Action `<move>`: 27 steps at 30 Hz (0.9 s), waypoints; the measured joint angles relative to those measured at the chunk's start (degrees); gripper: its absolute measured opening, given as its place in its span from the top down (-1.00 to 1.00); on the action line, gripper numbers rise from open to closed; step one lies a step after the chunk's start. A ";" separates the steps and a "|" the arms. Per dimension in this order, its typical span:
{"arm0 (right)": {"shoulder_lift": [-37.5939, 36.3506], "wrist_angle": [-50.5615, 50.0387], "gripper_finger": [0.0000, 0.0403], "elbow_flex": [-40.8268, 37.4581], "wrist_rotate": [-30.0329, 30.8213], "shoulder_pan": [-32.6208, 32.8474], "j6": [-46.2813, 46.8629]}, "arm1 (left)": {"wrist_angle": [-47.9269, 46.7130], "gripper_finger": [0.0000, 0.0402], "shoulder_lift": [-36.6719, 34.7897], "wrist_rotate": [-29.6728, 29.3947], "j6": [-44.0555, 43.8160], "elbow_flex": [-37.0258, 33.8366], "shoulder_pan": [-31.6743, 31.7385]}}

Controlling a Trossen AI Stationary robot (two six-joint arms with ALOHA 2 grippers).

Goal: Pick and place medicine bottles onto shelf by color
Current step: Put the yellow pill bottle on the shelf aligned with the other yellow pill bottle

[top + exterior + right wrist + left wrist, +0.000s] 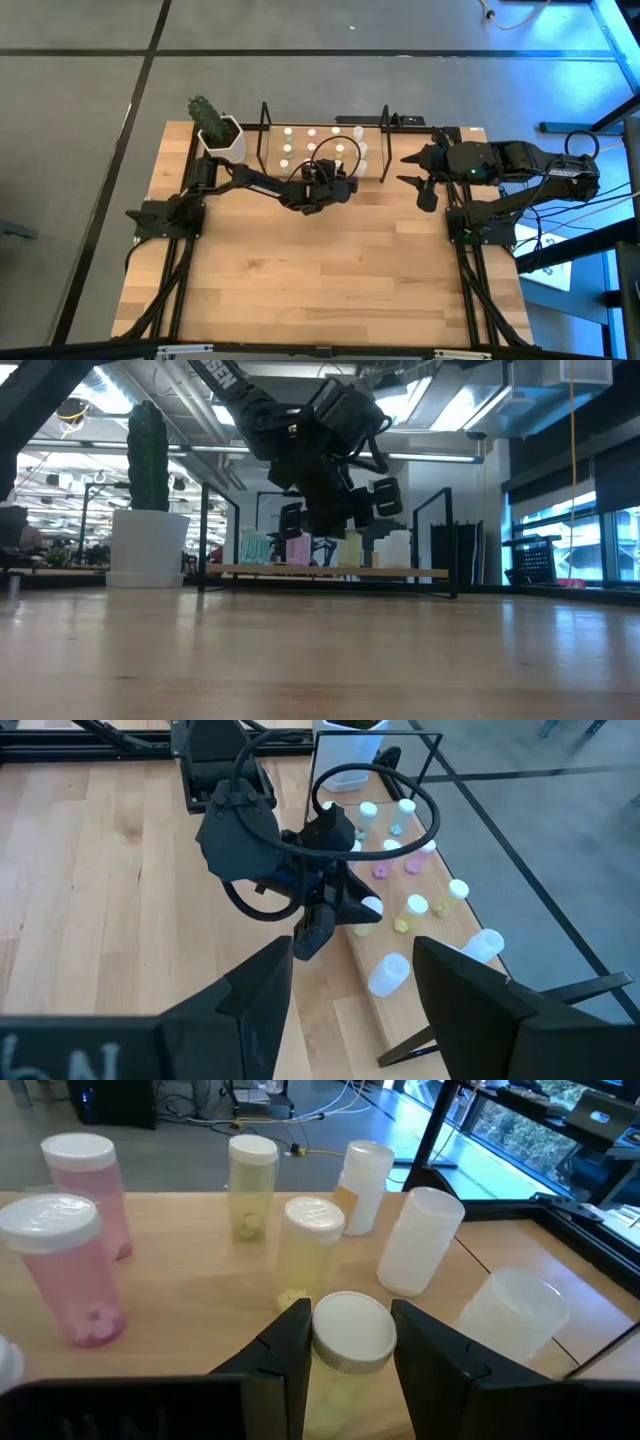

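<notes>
Gripping a yellow bottle (350, 1342), the left hand (350, 1355) sits over the shelf (375, 170). Pink bottles (62, 1265) stand there. The right hand (412, 168) waits, released.

Left gripper (338, 186) hangs at the shelf's (270, 135) front edge, closed on one of the medicine bottles (312, 150) dotted across its floor. Right gripper (412, 170) waits beside the shelf's right end, cactus pot (220, 132) beside its left.
</notes>
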 joint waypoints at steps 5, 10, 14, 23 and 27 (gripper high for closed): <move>0.00 0.00 -0.04 0.00 0.00 -0.01 0.01 | 0.09 0.43 0.09 -0.19 0.16 0.02 0.12; 0.00 0.00 -0.04 0.00 0.00 0.00 0.02 | 0.04 0.43 0.09 -0.24 0.23 0.02 0.48; -0.01 0.00 -0.04 0.00 0.00 0.00 -0.01 | 0.04 0.43 0.09 -0.26 0.86 0.02 0.59; 0.00 0.00 -0.04 0.00 0.00 0.00 -0.11 | 0.04 0.33 0.09 -0.28 0.79 0.01 0.61; 0.00 0.00 -0.04 0.00 0.00 -0.01 -0.08 | -0.15 0.18 0.13 -0.20 1.20 0.00 0.61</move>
